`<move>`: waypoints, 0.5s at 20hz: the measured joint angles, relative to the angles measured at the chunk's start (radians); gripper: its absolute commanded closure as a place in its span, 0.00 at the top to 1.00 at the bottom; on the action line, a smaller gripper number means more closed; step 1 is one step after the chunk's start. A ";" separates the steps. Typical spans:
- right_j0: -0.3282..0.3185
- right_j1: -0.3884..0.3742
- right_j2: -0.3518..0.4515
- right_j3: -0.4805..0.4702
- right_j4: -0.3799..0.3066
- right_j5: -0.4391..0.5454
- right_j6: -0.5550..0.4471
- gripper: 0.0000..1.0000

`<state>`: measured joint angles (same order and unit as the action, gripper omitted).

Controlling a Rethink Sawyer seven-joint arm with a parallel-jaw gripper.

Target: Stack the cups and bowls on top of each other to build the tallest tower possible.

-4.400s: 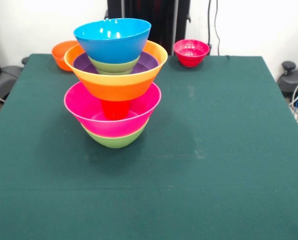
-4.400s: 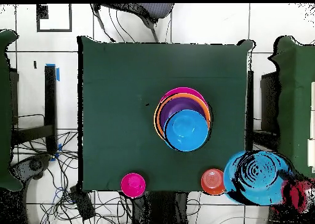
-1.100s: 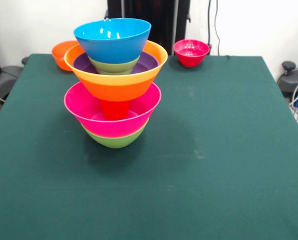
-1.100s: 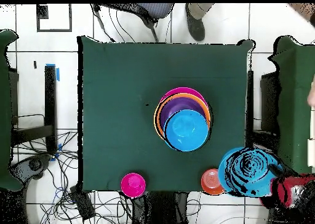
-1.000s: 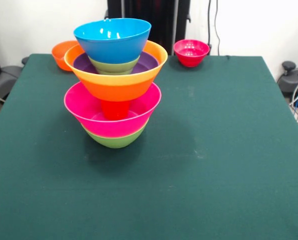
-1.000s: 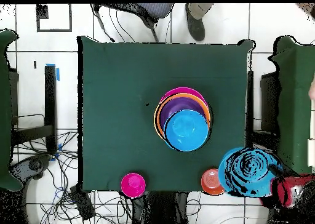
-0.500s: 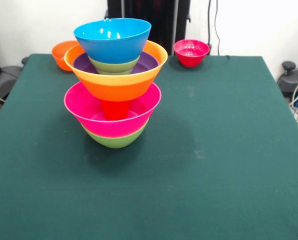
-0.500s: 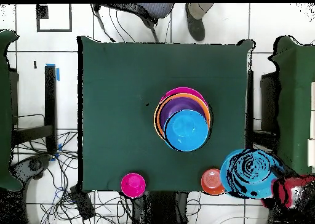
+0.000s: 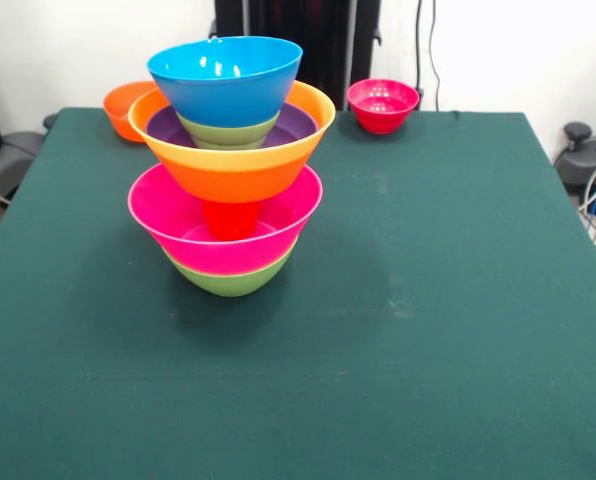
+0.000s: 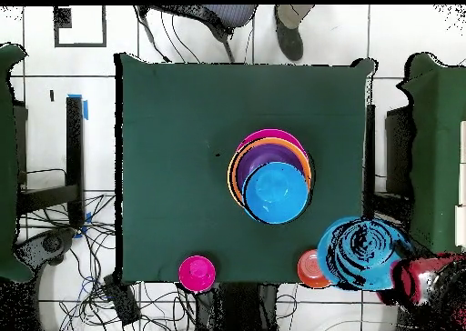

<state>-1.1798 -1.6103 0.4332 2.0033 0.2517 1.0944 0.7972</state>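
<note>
Bowls of glossy plastic form the tower [image 9: 228, 160] on the green table [image 9: 428, 300]: green and pink lowest, a red tapered cup [image 9: 229, 218], then orange, purple, green and blue. A small orange bowl [image 9: 124, 106] and small red-pink bowl [image 9: 382, 105] sit apart at the far edge. The gripper is closed.

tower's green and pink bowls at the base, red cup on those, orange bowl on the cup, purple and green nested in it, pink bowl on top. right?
Not quite: the topmost bowl is the blue bowl, not a pink one. The front view shows it. The rest holds: green bowl and pink bowl lowest, red cup, then the orange bowl holding the purple and green ones.
</note>
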 measured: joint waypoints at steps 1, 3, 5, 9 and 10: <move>0.006 -0.002 -0.001 0.000 -0.001 0.000 0.000 0.00; 0.029 -0.011 -0.005 0.000 -0.003 0.000 0.000 0.00; 0.049 -0.021 -0.009 0.000 -0.004 0.000 0.000 0.00; 0.092 -0.039 -0.022 0.000 -0.004 0.000 0.000 0.00; 0.105 -0.045 -0.027 0.000 -0.004 0.000 0.000 0.00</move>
<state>-1.0751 -1.6549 0.4066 2.0033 0.2474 1.0944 0.7972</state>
